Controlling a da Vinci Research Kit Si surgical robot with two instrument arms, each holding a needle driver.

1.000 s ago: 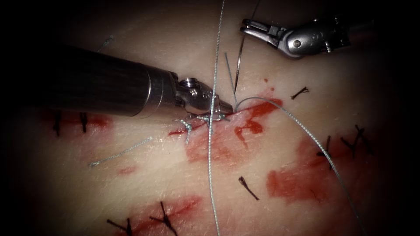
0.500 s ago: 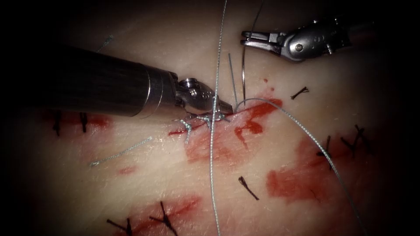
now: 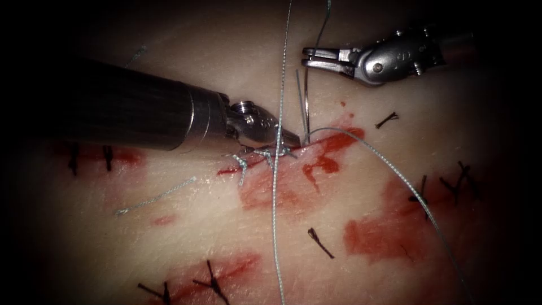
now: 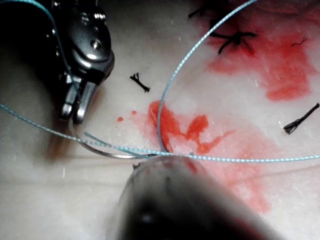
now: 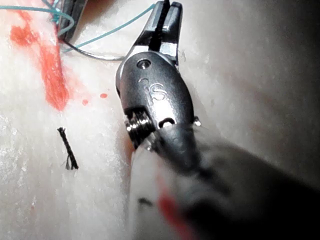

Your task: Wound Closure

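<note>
The curved needle (image 3: 305, 96) stands up from the right end of the cut (image 3: 254, 161). Its lower end meets the tissue (image 3: 226, 237) at my left tool (image 3: 291, 137), whose jaws are shut on it there. My right tool (image 3: 309, 56) comes in from the upper right and is shut on the needle's upper, tail end, where thread runs up out of view. The left wrist view shows the right tool (image 4: 73, 112) at the end of the needle (image 4: 102, 152). In the right wrist view the needle (image 5: 97, 55) runs behind the right tool (image 5: 165, 15).
A long pale thread (image 3: 276, 186) crosses the cut from top to bottom, and another strand (image 3: 395, 169) arcs off to the lower right. Tied pale stitches (image 3: 243, 161) sit on the cut. Red fluid (image 3: 384, 231), black thread ends (image 3: 320, 243) and a loose thread piece (image 3: 155, 197) lie around.
My right tool has moved left and slightly lower, and its jaws have drawn together. The needle's upper end has swung left with it. The left tool has stayed put.
</note>
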